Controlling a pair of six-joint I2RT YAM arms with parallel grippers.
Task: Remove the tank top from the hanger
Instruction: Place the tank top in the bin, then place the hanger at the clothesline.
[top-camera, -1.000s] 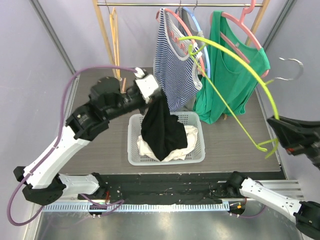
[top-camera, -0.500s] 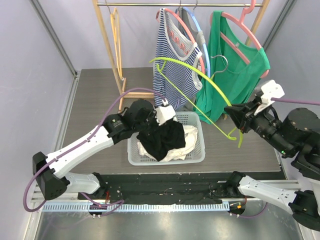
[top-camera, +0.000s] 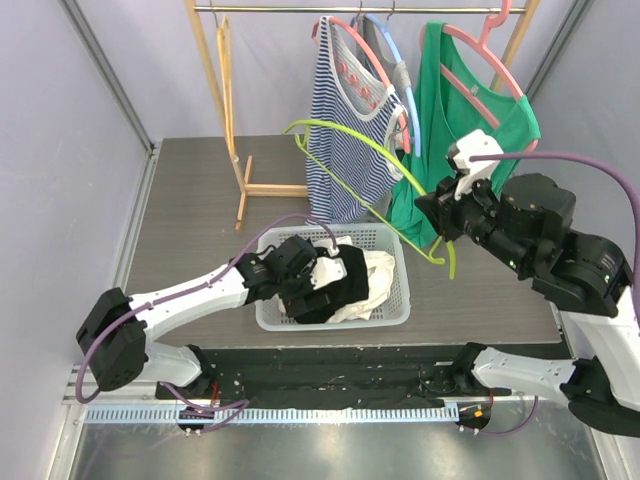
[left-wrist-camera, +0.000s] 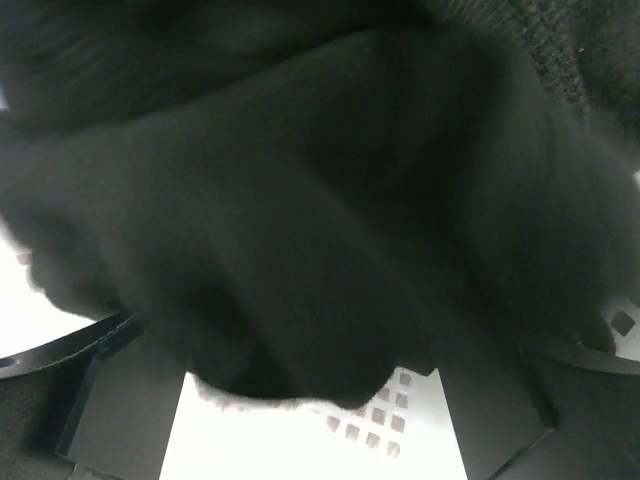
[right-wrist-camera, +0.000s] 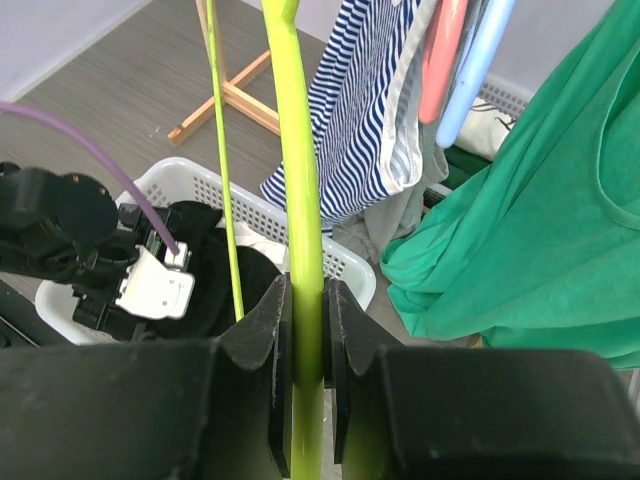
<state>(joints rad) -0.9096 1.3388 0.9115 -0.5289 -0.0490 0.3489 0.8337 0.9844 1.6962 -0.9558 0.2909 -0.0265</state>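
Note:
The black tank top (top-camera: 345, 283) lies bunched in the white basket (top-camera: 263, 306), off the hanger. My left gripper (top-camera: 318, 272) is down in the basket against it, with its jaws wide open. In the left wrist view the black tank top (left-wrist-camera: 300, 200) fills almost the whole picture, and the two fingers (left-wrist-camera: 110, 400) stand far apart at the bottom corners. The bare yellow-green hanger (top-camera: 350, 137) is in the air before the rack. My right gripper (top-camera: 437, 222) is shut on its thick, curved shoulder. The right wrist view shows the hanger (right-wrist-camera: 300, 180) pinched between the pads of the right gripper (right-wrist-camera: 307, 310).
A wooden clothes rack (top-camera: 213, 70) stands at the back. A striped tank top (top-camera: 345, 130) and a green tank top (top-camera: 470, 140) hang from it on pink hangers, with a blue hanger (top-camera: 403, 85) between them. White cloth (top-camera: 378, 272) also lies in the basket.
My left gripper came down into the basket with the black tank top and opened. My right arm swung the yellow-green hanger leftward, toward the rack.

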